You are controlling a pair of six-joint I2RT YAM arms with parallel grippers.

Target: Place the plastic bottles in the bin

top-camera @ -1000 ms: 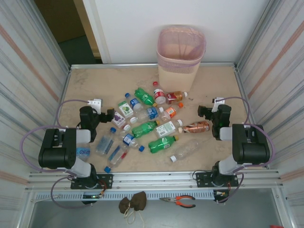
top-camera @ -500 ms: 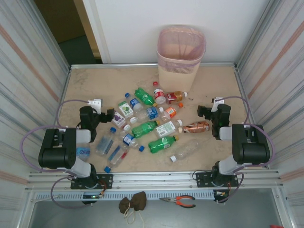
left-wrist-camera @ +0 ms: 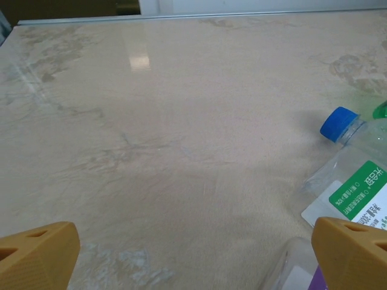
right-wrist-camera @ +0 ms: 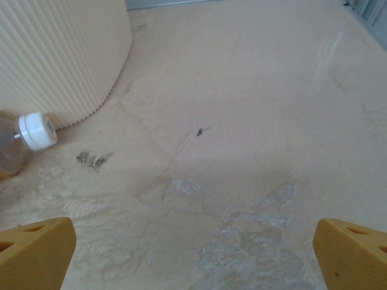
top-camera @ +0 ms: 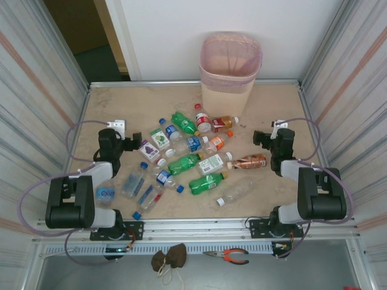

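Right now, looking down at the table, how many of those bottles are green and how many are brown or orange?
green bottles: 3
brown or orange bottles: 3
Total: 6

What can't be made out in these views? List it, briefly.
Floor of the bin: top view, hidden by its near wall.
Much of the blue-label bottle: top view, under the left arm.
Most of the green-label bottle: left wrist view, cut by the right edge.
Most of the white-capped bottle: right wrist view, cut by the left edge.
Label print: top view, too small.
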